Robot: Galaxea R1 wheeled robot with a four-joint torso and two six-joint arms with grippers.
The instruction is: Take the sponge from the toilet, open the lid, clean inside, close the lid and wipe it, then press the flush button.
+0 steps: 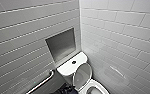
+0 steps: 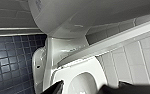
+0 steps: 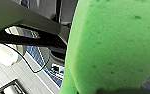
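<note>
Sponge [image 3: 111, 45] right up against wrist camera, clamped in right gripper [image 3: 116, 91]. Left gripper [image 2: 91, 86] spread wide, holding nothing, near toilet [image 2: 88, 67] bowl. Lid [image 1: 82, 75] raised, leaning back toward tank [image 1: 69, 65] on far side.

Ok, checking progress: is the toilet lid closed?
No, the lid stands raised, leaning toward the tank, with the bowl rim exposed.
</note>
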